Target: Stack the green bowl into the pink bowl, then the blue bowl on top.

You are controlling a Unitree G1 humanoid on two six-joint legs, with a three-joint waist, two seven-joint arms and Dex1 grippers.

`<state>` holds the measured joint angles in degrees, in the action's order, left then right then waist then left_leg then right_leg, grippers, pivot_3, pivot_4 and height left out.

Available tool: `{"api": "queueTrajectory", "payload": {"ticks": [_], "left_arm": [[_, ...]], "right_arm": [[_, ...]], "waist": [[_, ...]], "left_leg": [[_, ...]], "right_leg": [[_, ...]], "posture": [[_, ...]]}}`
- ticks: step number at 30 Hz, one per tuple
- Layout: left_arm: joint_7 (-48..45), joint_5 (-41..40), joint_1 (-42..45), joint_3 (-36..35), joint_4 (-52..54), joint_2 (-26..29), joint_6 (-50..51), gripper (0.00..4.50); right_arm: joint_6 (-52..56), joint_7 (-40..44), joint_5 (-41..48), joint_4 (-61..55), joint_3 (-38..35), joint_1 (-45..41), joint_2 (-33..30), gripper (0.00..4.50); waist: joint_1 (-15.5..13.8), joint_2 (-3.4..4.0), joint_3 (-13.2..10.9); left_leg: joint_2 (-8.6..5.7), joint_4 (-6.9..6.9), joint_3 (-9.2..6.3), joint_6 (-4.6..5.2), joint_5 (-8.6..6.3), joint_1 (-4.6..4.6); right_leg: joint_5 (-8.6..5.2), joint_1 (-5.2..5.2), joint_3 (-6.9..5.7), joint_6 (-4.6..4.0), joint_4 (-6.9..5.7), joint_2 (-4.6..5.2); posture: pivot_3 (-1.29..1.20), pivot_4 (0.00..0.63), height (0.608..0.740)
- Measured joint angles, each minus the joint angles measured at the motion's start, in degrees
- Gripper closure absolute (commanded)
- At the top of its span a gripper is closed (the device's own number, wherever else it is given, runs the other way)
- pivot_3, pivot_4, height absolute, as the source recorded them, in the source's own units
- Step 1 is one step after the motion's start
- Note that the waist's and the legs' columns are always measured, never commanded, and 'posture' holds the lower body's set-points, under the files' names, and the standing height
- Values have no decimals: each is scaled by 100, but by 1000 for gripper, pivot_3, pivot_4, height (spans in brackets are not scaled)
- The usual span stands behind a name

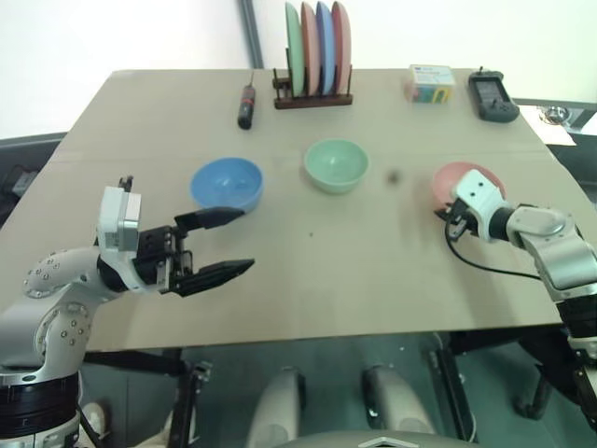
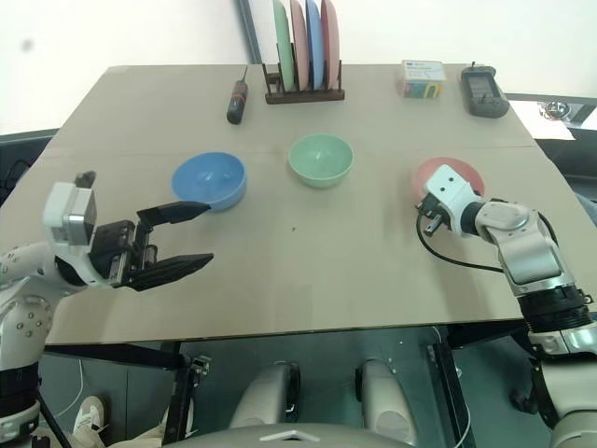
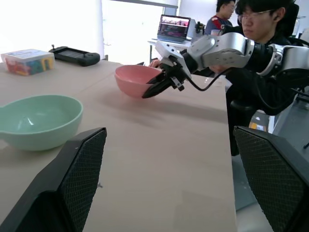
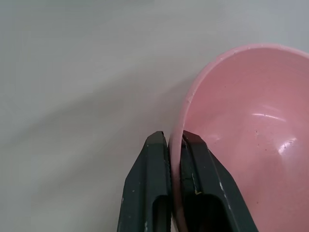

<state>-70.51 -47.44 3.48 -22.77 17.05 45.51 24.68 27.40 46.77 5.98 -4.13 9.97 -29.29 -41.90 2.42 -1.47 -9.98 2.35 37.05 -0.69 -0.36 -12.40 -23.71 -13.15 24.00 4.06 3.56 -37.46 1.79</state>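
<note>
Left side of the table point(image 1: 373, 280): the left gripper point(image 1: 241, 243) hangs above the near edge with its two fingers spread wide and nothing between them. It points across the table toward the right. The blue bowl point(image 1: 227, 183) sits just beyond its fingertips, upright and empty, apart from the fingers.

Centre: the green bowl point(image 1: 336, 164) stands upright and empty, near the blue bowl and well apart from either gripper. Behind the bowls, at the far edge, are a screwdriver point(image 1: 246, 105) and a rack of plates point(image 1: 314, 47); further right, a small box point(image 1: 429, 82) and a handheld device point(image 1: 492, 96).

Right side: the pink bowl point(image 1: 459, 177) sits near the right edge. The right gripper point(image 4: 175, 145) is closed on its near rim, one finger outside the wall and one inside, the rim pinched between them. The bowl looks to rest on the table.

Judgement: the pink bowl is the base of the stack and is held; the green bowl has not yet gone in. The deciding relation is that the green bowl lies to the left of the right gripper, between the two arms. It is roughly as close to the free left gripper, which is the only one able to take it. Either the pink bowl is drawn leftward or the green is carried rightward to it.
</note>
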Motion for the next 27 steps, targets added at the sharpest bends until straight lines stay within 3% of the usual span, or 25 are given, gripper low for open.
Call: {"api": "queueTrajectory", "payload": {"ticks": [8,11,13,16,19,20,27], "left_arm": [[505,292,-172,-79,-12,-119,-166,0],[607,296,-187,-169,-14,-103,-152,0],[695,317,-211,-168,-12,-62,-124,0],[849,368,-246,-173,-10,-26,-77,0],[1097,587,-249,-170,-10,115,-11,0],[1159,640,-231,-169,-10,124,-10,0],[1113,473,323,-80,-38,140,114,0]], "right_arm": [[746,19,3,-956,1123,30,983,4457],[1123,-120,-77,-959,1262,-126,1325,3515],[1423,-120,-65,-880,1483,-172,1583,2585],[1631,-123,-10,-868,1489,-192,1645,1657],[1886,-101,134,-940,1353,-264,1592,381],[1928,-97,153,-984,1308,-273,1558,184],[1817,-189,368,-1445,451,-558,1245,184]], "waist": [[-40,-1,-1],[-16,-10,5],[-2,-6,2],[-7,-5,1],[-19,-5,1],[-21,-5,1],[-3,-5,-1]], "left_leg": [[-1,20,-3,0,0,-4],[0,22,-2,0,0,1],[3,20,-2,0,0,1],[3,19,-4,0,0,-2],[1,19,-3,0,0,-3],[0,19,-3,0,0,-3],[1,18,-1,0,0,-4]], "right_leg": [[-4,5,-1,-8,-21,0],[-4,3,-1,-7,-22,0],[-4,6,-1,-8,-27,-3],[-4,8,-1,-9,-27,-3],[-4,8,-1,-8,-24,-1],[-4,7,-1,-8,-24,-1],[-4,10,-1,-7,-24,-2]], "posture": [[0,150,740],[0,150,740],[0,150,740],[0,150,740],[0,150,740],[0,150,740],[0,150,740]]}}
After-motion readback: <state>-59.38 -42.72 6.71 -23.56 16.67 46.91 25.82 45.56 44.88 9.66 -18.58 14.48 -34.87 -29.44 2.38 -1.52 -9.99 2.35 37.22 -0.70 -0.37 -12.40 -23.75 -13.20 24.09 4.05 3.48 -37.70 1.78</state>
